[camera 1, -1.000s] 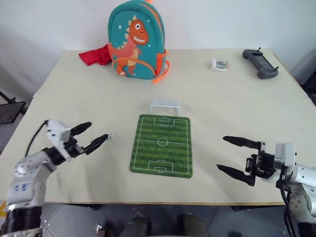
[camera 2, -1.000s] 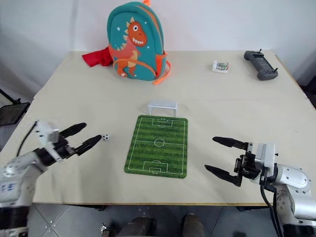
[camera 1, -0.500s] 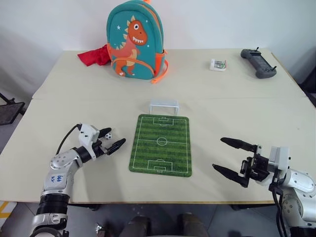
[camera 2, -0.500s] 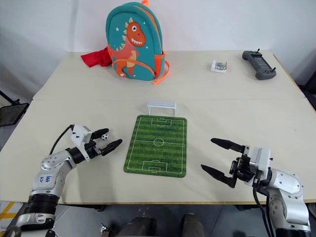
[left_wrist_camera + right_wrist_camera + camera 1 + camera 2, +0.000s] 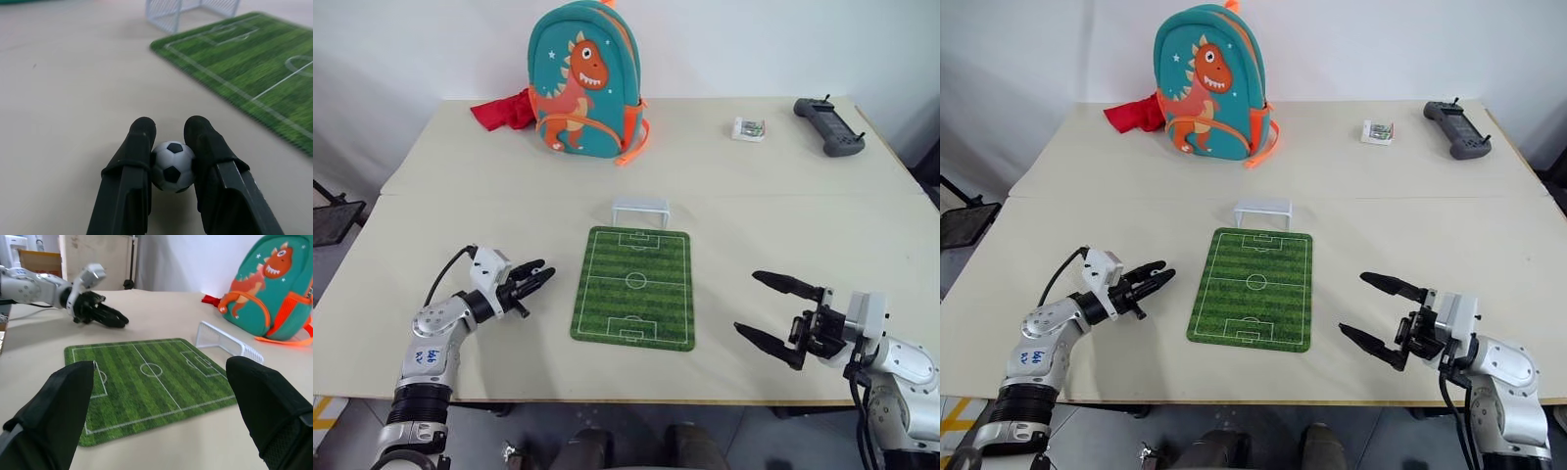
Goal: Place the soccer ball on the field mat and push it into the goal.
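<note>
The soccer ball [image 5: 171,165], white with black patches, is pinched between the two black fingers [image 5: 131,166] of my left gripper [image 5: 534,278], which is shut on it just above the table, left of the field mat [image 5: 633,287]. The green striped mat lies flat at the table's middle. The white goal [image 5: 640,210] stands just beyond the mat's far end. My right gripper [image 5: 747,303] hovers open to the right of the mat near the table's front edge, with nothing between its fingers.
A teal dinosaur backpack [image 5: 582,83] stands at the back, with a red cloth [image 5: 504,110] to its left. A small packet [image 5: 749,128] and a dark grey controller [image 5: 829,125] lie at the back right.
My left gripper's fingers, open on either side of the ball before, have closed onto it. The right gripper has stayed open in place.
</note>
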Robot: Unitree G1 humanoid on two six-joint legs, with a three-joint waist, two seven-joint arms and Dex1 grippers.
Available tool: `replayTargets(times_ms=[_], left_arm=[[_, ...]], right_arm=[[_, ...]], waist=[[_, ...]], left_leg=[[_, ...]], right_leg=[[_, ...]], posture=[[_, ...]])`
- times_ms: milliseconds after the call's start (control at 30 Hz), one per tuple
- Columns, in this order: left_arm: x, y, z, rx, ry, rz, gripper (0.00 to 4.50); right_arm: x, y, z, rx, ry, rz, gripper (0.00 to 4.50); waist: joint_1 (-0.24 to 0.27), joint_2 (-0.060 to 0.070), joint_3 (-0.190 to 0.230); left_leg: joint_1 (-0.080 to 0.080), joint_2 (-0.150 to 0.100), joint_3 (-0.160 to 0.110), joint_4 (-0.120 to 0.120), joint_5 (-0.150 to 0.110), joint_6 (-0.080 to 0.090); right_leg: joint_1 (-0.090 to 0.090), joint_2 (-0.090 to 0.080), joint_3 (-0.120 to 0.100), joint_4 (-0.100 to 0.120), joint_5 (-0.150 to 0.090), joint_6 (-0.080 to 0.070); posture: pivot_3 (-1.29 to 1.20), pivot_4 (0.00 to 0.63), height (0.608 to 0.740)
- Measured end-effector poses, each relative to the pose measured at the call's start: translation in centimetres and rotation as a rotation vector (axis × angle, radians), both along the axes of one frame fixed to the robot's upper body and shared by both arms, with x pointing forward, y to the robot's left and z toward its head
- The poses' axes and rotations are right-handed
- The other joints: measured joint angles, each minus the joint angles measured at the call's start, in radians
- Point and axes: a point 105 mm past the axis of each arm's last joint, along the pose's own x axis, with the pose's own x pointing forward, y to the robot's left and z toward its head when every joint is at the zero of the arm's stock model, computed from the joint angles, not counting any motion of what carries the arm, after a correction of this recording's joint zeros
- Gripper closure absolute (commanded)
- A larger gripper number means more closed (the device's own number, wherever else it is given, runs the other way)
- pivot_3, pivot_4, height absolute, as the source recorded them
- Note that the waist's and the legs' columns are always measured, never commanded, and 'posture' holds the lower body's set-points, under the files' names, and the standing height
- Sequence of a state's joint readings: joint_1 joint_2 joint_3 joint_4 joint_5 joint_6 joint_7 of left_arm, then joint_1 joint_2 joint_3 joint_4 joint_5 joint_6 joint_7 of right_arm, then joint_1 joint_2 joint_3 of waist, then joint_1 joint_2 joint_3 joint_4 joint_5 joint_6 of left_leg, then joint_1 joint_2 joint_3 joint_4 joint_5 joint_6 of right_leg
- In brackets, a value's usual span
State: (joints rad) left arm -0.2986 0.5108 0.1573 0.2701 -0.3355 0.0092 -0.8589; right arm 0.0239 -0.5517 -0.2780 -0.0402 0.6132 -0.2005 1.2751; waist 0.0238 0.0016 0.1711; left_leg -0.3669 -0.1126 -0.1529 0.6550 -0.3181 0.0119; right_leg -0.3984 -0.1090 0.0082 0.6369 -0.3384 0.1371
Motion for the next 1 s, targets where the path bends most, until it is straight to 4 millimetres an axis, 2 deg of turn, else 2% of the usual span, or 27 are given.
replayTargets(times_ms=[133, 200, 267, 367, 467, 667, 1000], left_arm=[[-1.8, -3.7, 3.5, 0.007, -0.105, -0.237, 3.64], [-3.8, -7.9, 4.3, 0.097, -0.141, -0.488, 3.64], [-5.5, -11.0, 3.4, 0.188, -0.139, -0.675, 3.64], [-6.8, -13.4, 0.8, 0.261, -0.095, -0.795, 3.64], [-6.1, -14.3, -0.8, 0.292, -0.085, -0.788, 3.64], [-5.3, -15.2, -1.6, 0.306, -0.109, -0.731, 3.64], [-5.3, -14.7, -2.6, 0.328, -0.094, -0.715, 3.64]], right_arm=[[-0.1, -0.9, -0.4, -0.031, 0.020, 0.011, 0.00], [-1.2, -2.2, -1.1, -0.123, 0.112, 0.071, 0.00], [-2.2, -3.3, -1.3, -0.182, 0.165, 0.110, 0.00], [-2.6, -3.6, -1.3, -0.187, 0.174, 0.129, 0.00], [-2.7, -3.6, -1.5, -0.178, 0.181, 0.129, 0.00], [-3.1, -3.3, -1.8, -0.165, 0.186, 0.130, 0.00], [-3.4, -2.9, -2.2, -0.134, 0.190, 0.091, 0.00]], waist=[[0.003, 0.000, 0.000], [0.009, 0.001, 0.000], [0.009, 0.001, 0.000], [-0.008, 0.001, 0.000], [-0.010, 0.001, 0.000], [0.006, 0.001, 0.000], [0.006, 0.001, 0.000]], left_leg=[[-0.001, -0.001, -0.001, 0.001, 0.000, 0.000], [-0.001, -0.003, -0.002, 0.002, 0.000, 0.001], [-0.001, -0.002, -0.001, 0.002, 0.000, 0.001], [0.001, 0.001, 0.002, 0.000, 0.000, 0.001], [0.002, 0.002, 0.003, -0.001, 0.000, 0.001], [0.000, 0.001, 0.001, 0.002, 0.000, 0.001], [-0.001, 0.000, 0.001, 0.003, 0.000, 0.001]], right_leg=[[0.000, -0.001, 0.000, 0.000, 0.000, 0.000], [0.001, -0.003, 0.001, -0.001, 0.000, 0.000], [0.004, -0.002, 0.000, -0.004, 0.000, 0.000], [0.003, 0.002, 0.000, -0.006, 0.001, 0.000], [0.003, 0.002, -0.002, -0.004, 0.001, -0.001], [0.003, 0.001, 0.000, -0.004, 0.001, 0.000], [0.003, 0.001, 0.000, -0.004, 0.001, 0.000]], posture=[[0.00, 0.150, 0.740], [0.00, 0.150, 0.740], [0.00, 0.150, 0.740], [0.00, 0.150, 0.740], [0.00, 0.150, 0.740], [0.00, 0.150, 0.740], [0.00, 0.150, 0.740]])
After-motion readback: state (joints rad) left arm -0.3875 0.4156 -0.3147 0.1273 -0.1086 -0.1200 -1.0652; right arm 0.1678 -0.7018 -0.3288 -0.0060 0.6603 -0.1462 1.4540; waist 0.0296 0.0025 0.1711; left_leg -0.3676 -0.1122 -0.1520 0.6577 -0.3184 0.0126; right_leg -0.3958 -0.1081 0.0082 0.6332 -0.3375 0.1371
